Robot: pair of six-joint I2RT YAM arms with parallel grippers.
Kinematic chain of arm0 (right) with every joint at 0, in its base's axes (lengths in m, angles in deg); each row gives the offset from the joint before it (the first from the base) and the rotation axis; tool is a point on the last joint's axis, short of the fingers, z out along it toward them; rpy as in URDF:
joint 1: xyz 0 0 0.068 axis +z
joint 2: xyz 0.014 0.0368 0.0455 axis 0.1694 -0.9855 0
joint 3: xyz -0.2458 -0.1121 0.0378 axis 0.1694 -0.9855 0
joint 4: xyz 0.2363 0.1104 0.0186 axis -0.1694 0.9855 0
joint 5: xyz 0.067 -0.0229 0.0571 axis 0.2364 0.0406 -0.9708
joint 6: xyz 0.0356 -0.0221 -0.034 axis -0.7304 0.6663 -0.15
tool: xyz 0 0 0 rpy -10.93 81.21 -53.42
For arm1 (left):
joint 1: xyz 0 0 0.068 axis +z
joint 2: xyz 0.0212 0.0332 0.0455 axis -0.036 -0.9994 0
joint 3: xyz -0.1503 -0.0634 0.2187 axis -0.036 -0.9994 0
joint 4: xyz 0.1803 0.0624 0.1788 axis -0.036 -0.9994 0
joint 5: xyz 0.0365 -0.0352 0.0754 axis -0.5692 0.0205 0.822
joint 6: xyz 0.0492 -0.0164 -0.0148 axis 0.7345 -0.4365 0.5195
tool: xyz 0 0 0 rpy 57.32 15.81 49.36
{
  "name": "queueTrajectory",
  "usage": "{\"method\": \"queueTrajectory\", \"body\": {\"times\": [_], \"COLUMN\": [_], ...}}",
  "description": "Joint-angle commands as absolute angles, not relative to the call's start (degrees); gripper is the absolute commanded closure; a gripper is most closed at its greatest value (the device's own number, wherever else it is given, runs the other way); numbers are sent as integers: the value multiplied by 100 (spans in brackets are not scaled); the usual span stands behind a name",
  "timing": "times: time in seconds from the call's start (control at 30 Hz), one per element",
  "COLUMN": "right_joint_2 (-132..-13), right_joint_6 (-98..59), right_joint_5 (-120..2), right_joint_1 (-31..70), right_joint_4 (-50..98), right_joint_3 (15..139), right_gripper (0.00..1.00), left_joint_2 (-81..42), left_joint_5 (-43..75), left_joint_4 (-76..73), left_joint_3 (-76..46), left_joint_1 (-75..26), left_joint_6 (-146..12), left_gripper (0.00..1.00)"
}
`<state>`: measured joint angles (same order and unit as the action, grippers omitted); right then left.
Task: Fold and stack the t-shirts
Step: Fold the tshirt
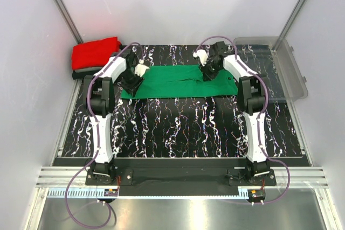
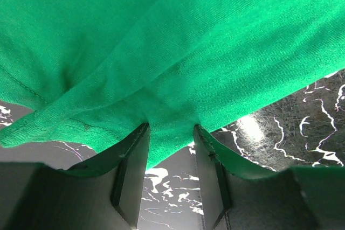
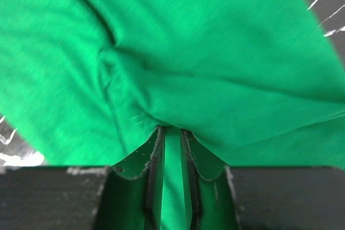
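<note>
We see both arms reaching forward from their bases at the near edge of the desk [image 1: 178, 127], elbows raised and forearms angled inward toward the green t-shirt [image 1: 180, 82], which lies spread as a long band across the far half of the desk. The left hand [image 1: 131, 82] sits at the shirt's left end, pointing down and in. From the left wrist, that hand [image 2: 171, 127] shows its 2 fingers [image 2: 132, 171] a narrow gap apart, with the green t-shirt [image 2: 188, 41] lying flat between their tips and a long fold running diagonally past them; the marbled desk [image 2: 291, 133] shows below the cloth. The right hand [image 1: 207, 74] comes down on the shirt, right of its middle. From the right wrist, that hand [image 3: 171, 130] is nearly closed, pinching a thin strip of the green t-shirt [image 3: 215, 41], whose wrinkles gather toward the tips. At the far left corner, the red t-shirt [image 1: 96, 52] rests folded on dark t-shirts [image 1: 81, 74]. A clear bin [image 1: 280, 68] stands at the far right.
</note>
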<state>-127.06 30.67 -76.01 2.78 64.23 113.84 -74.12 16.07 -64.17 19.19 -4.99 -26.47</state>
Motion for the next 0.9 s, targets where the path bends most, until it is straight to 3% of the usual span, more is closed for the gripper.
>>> {"method": "queueTrajectory", "body": {"times": [0.0,0.2,0.3,0.4,0.43,0.73,0.77,0.83,0.87], "right_joint_2": [-13035,-13432,-13125,-12624,-12371,-11358,-11314,-11209,-11182], "right_joint_6": [2714,2344,2231,2011,1984,1905,1905,1922,1931], "right_joint_5": [-7678,-6969,-6932,-7037,-7089,-7142,-7169,-7187,-7178], "right_joint_1": [413,782,870,835,818,695,695,695,695], "right_joint_4": [6411,5858,5751,5760,5760,5751,5760,5751,5751], "right_joint_3": [12289,14004,14235,13826,13631,11696,11617,11494,11467], "right_gripper": [76,77,76,75,74,73,74,73,73], "left_joint_2": [-7565,-7321,-6873,-6556,-6424,-6220,-6273,-6483,-6563], "left_joint_5": [1558,1628,1663,1716,1716,1453,1452,1741,1838], "left_joint_4": [-6373,-6373,-6382,-6355,-6355,-6784,-6890,-7241,-7382], "left_joint_3": [1906,1958,1950,1923,1923,2108,2108,2090,2073], "left_joint_1": [-470,-488,-532,-576,-576,-567,-567,-585,-576], "left_joint_6": [-2681,-2681,-2628,-2742,-2795,-1841,-1646,-1181,-1074], "left_gripper": [56,51,49,20,2,2,7,29,34]}}
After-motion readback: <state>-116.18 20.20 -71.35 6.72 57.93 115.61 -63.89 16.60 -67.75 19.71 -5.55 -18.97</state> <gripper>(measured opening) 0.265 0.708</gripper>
